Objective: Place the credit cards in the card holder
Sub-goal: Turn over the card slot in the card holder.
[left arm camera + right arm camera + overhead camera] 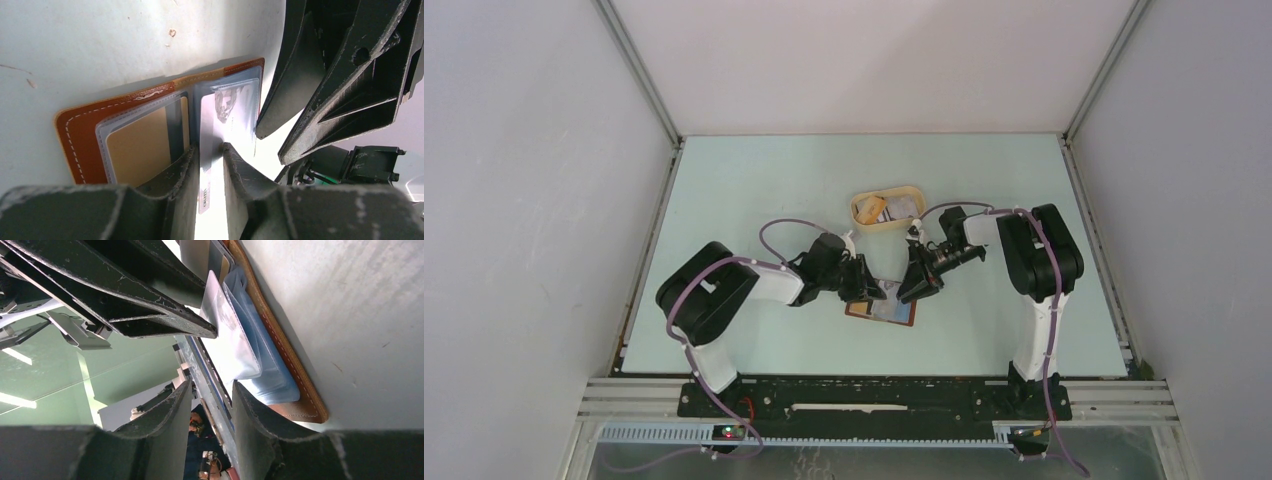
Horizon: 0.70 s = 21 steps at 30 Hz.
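The card holder (896, 316) lies open on the table, reddish-brown leather with clear inner pockets (145, 140). My left gripper (211, 147) is part open at a silvery credit card (212, 125), whose far end sits at the mouth of the right-hand clear pocket. In the right wrist view this card (227, 340) slants into the bluish sleeve of the card holder (295, 385). My right gripper (211, 385) stands open with nothing between its fingers, one finger down beside the sleeve. From above, the left gripper (876, 293) and the right gripper (911, 293) meet over the holder.
A tan oval tray (858, 212) stands just behind the grippers, with more cards (894, 207) in it. White walls enclose the table on three sides. The right gripper's fingers (300, 75) crowd the left wrist view close to the holder.
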Each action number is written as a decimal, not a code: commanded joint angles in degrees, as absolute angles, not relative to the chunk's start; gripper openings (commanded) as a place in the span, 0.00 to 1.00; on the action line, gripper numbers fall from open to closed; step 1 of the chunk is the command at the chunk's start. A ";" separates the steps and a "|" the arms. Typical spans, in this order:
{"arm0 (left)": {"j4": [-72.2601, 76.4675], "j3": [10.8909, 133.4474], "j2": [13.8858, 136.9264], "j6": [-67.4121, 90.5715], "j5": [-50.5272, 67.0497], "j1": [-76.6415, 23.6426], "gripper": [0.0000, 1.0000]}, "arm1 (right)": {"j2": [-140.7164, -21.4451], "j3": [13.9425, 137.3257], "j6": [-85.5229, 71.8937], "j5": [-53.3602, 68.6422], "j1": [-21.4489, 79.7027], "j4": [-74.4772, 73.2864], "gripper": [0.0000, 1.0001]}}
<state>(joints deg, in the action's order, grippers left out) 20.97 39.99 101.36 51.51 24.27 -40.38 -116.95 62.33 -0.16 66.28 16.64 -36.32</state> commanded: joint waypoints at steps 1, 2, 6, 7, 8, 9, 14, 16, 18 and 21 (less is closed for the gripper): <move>22.17 41.05 102.35 51.37 24.96 -40.96 0.29 | -116.52 64.03 -0.24 66.10 17.08 -36.10 0.44; 22.18 41.09 102.31 51.40 24.97 -40.96 0.29 | -116.58 64.02 -0.34 64.85 17.08 -36.11 0.45; 22.18 41.22 102.26 51.50 25.05 -40.88 0.29 | -117.11 64.04 -0.89 61.63 16.45 -35.95 0.46; 22.18 41.22 102.30 51.50 25.05 -40.87 0.29 | -117.26 64.00 -1.07 60.68 16.36 -35.99 0.47; 22.17 41.22 102.30 51.50 25.05 -40.95 0.29 | -117.47 64.06 -1.20 59.86 16.27 -36.03 0.47; 22.27 41.20 102.30 51.50 25.13 -40.92 0.30 | -117.69 64.06 -1.35 59.59 16.15 -35.99 0.47; 22.58 41.22 102.44 51.68 25.48 -40.94 0.29 | -117.98 64.05 -1.85 61.80 16.24 -35.47 0.48; 22.59 41.30 102.43 51.68 25.58 -40.89 0.29 | -117.89 64.07 -1.86 63.26 16.42 -35.27 0.47; 22.59 41.24 102.41 51.68 25.58 -40.85 0.29 | -117.66 64.11 -1.80 64.63 16.65 -35.21 0.46; 22.58 40.98 101.91 51.77 25.39 -40.94 0.30 | -117.30 64.17 -1.59 66.11 16.62 -35.24 0.45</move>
<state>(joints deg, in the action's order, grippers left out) 21.85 39.99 101.73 51.62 24.69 -40.45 -117.25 62.63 -1.56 63.35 16.27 -35.99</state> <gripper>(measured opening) 0.295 0.456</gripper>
